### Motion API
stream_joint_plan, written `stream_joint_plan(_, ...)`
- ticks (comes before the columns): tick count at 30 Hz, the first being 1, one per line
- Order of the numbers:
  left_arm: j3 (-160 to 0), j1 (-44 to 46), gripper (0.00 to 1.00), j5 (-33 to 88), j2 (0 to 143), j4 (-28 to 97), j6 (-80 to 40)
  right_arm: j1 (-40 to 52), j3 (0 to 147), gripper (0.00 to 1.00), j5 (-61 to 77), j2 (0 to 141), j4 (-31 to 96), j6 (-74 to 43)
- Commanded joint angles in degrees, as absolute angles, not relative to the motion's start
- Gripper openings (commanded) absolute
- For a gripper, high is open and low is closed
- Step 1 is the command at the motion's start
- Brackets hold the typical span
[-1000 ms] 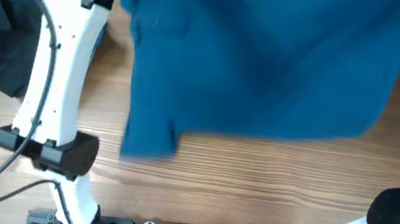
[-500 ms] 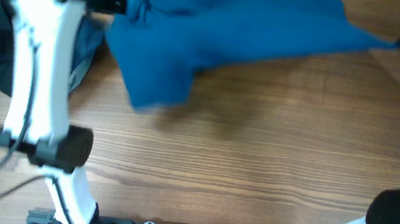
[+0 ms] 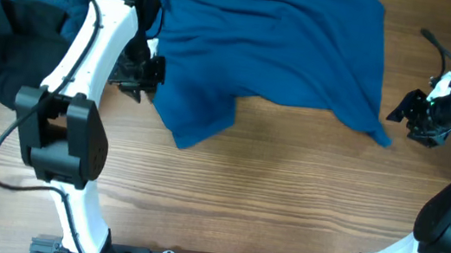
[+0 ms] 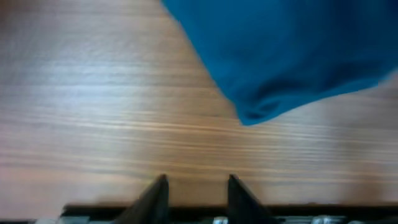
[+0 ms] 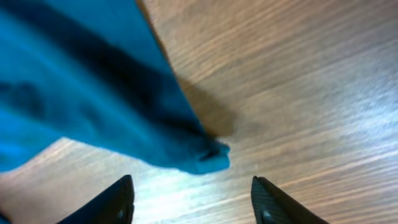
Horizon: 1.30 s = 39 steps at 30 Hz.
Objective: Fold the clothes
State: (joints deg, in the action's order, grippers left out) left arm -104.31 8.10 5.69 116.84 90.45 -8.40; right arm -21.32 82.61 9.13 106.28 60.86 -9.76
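Left claw (image 4: 197, 182) is released, its two fingers parted with nothing between them and only the bare wood of the table (image 4: 93, 112) directly in front. A little farther ahead and off to the right of the fingertips, a rounded corner of the blue shirt (image 4: 292, 56) lies on the wood, clear of the claw. From there the cloth widens away toward the far right.

On my other side, the right claw (image 5: 191, 183) is released too, fingers spread wide and empty. Just ahead of them sits the crumpled tip of the shirt, close but not touching, with its shadow on the wood beside it. The rest of the cloth runs off ahead and to the left of this claw in loose folds.

From above I see the shirt lying rumpled between the two claws, the left one at its left edge, the right one just beside its right tip. Past the left arm (image 3: 87, 47), on its outer side, lies a dark heap (image 3: 0, 44) of other clothes.
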Motion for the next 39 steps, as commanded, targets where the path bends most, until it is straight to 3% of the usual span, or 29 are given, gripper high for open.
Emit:
stream_joint_plan(1, -102.7, 13.2, 0.47, 10.3, 113.6, 86.7, -8.0, -22.6, 83.1, 0.64, 13.6, 105.5, 59.8, -6.8)
stream_joint_plan(7, -89.3, 20.9, 0.49, 7.2, 113.6, 73.6, -15.7, -25.3, 83.2, 0.66, 34.9, 105.0, 57.8, 3.9)
stream_joint_plan(10, -81.8, 21.6, 0.50, 0.5, 113.6, 67.6, -21.5, -26.4, 83.2, 0.67, 35.8, 105.0, 58.7, 1.8)
stream_joint_plan(16, -68.9, 21.4, 0.57, 0.6, 113.7, 54.3, -23.3, -28.2, 83.2, 0.70, 35.6, 105.0, 60.4, -0.4)
stream_joint_plan(17, -67.4, 21.4, 0.55, 0.6, 113.7, 52.7, -23.4, -28.1, 83.2, 0.70, 35.6, 105.0, 60.4, -0.4)
stream_joint_plan(18, -66.1, 21.4, 0.44, 0.6, 113.7, 51.3, -23.5, -28.2, 83.2, 0.71, 35.5, 105.0, 60.4, -0.4)
stream_joint_plan(20, -64.6, 21.3, 0.09, 0.6, 113.7, 50.7, -24.6, -28.2, 83.2, 0.71, 34.7, 105.0, 60.5, -0.6)
stream_joint_plan(21, -64.6, 21.1, 0.04, 0.8, 113.7, 52.8, -26.4, -28.1, 83.2, 0.71, 32.8, 105.0, 60.5, -1.3)
stream_joint_plan(27, -64.6, 16.9, 0.04, 1.4, 107.5, 73.4, -35.2, -27.8, 81.5, 0.70, 24.2, 105.2, 60.0, -6.1)
stream_joint_plan(39, -64.6, 9.5, 0.04, -3.7, 92.6, 80.3, -35.2, -24.2, 67.2, 0.70, 25.9, 105.3, 44.8, -9.3)
